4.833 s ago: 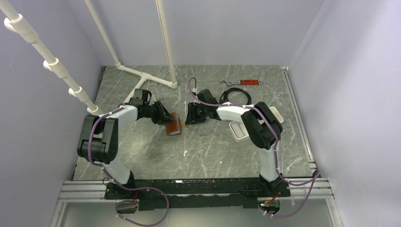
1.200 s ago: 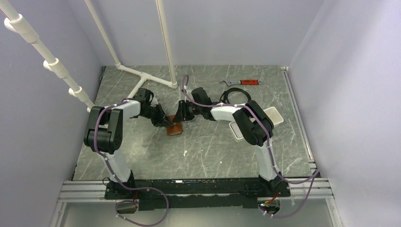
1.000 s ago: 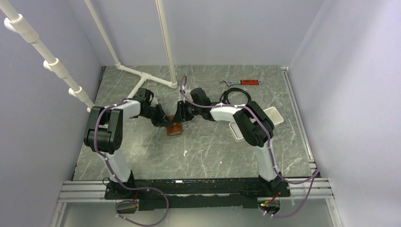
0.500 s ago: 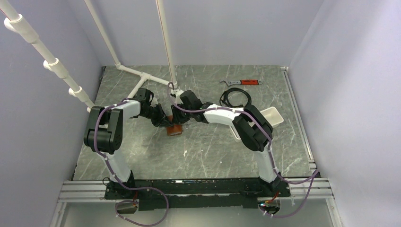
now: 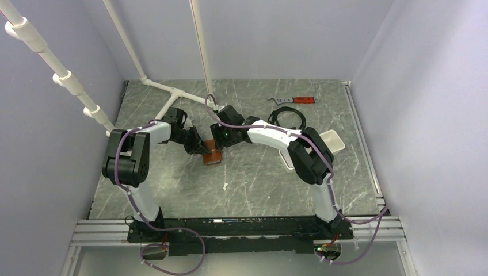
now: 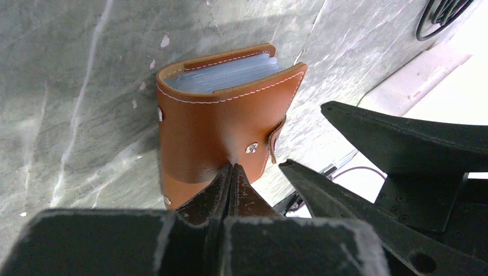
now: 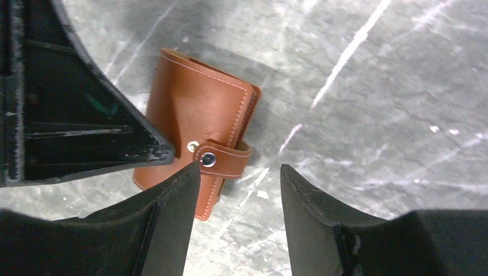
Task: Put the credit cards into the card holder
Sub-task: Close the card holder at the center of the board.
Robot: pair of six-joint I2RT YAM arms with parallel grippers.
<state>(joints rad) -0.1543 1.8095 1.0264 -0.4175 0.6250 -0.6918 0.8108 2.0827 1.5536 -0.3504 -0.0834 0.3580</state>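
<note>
Top external: card holder point(image 5: 212, 156) on grey marbled table point(image 5: 253, 184), lavender walls point(image 5: 288, 40).

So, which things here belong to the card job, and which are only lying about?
For the job: card holder; left hand, shut, pressing on its cover; right hand, open at its tab. No loose credit card shows.

Lying about: wrench; black cable coil; white tray, partly hidden; white pipes.

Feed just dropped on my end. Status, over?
Left fingers shut, tips pressing on the card holder. Right fingers open at its unsnapped tab. Holder folded on the table; no credit cards in view, nothing blocking.
</note>
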